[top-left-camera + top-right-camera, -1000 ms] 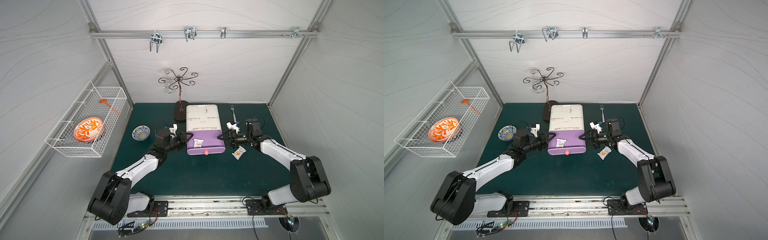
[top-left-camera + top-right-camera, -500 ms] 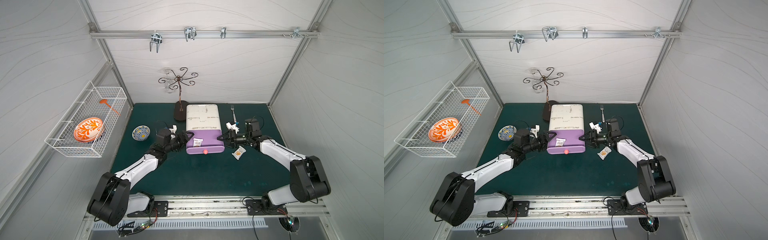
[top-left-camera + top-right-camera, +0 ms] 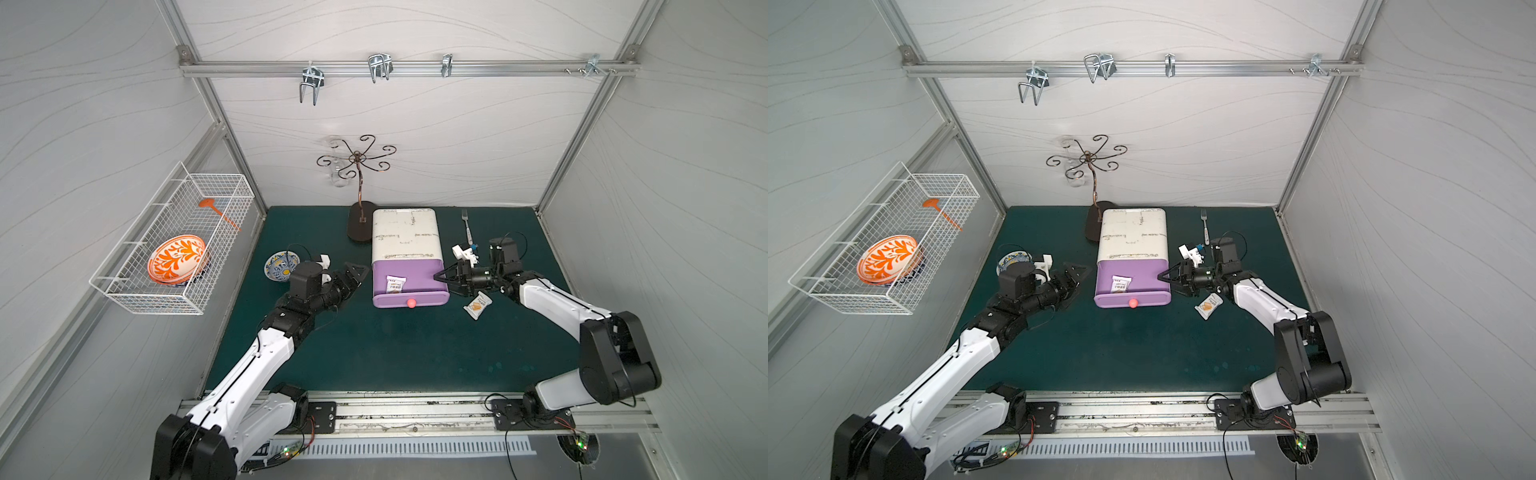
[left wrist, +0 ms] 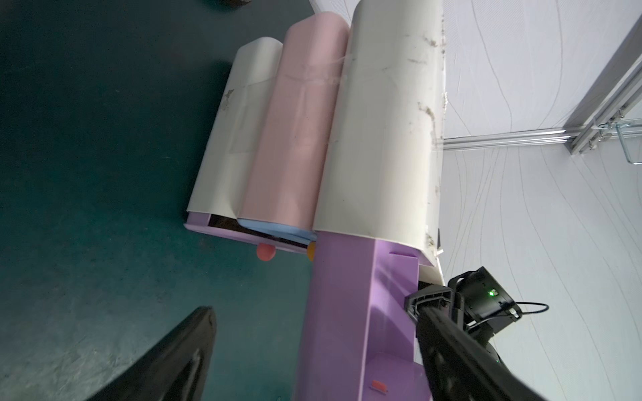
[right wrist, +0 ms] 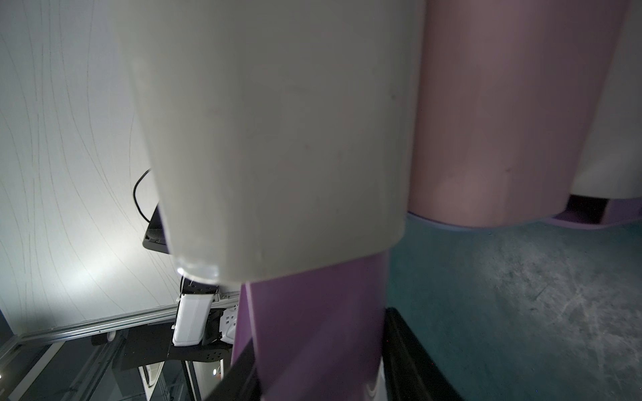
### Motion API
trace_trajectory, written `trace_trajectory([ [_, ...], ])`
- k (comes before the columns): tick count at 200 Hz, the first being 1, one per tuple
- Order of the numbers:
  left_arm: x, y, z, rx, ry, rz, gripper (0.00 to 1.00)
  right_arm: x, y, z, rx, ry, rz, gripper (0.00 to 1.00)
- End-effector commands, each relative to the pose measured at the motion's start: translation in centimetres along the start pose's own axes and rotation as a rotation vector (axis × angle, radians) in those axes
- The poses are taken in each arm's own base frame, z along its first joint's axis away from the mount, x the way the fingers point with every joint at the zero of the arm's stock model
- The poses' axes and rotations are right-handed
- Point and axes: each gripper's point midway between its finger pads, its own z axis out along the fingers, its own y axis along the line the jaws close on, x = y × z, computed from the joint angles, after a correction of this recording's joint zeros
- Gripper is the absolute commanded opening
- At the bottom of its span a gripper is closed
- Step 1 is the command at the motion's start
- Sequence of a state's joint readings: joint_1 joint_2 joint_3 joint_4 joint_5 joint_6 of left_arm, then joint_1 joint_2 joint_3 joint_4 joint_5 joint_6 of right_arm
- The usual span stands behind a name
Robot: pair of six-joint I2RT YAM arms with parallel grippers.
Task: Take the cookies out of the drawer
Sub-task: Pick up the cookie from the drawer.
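Green worktop (image 3: 395,353), purple drawer (image 3: 419,274) pulled out.
The right end effector (image 3: 443,282) clamps the drawer's side wall, jaws half apart; the left end effector (image 3: 357,277) gapes wide, empty, near the opposite side. One cookie packet (image 3: 395,284) lies in the drawer, a second packet (image 3: 477,306) on the worktop just beside the right end effector.

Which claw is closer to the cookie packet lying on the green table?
Right. The right claw is beside that packet, gripping the side of the purple drawer; the left claw is across the drawer.
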State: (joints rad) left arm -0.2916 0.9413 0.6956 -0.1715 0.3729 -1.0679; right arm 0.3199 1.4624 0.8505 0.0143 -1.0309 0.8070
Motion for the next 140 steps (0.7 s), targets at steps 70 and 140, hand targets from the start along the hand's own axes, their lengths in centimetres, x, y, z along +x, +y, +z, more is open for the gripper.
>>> trace_trajectory([
  [70, 3.5, -8.2, -6.9, -0.198, 0.293, 0.358, 0.92, -1.1, -0.4, 0.7, 0.013, 0.009, -0.014, 0.48],
  [140, 6.9, -7.6, -4.2, -0.341, 0.547, 0.547, 0.92, -1.6, -0.6, 1.1, 0.011, 0.024, -0.013, 0.48],
])
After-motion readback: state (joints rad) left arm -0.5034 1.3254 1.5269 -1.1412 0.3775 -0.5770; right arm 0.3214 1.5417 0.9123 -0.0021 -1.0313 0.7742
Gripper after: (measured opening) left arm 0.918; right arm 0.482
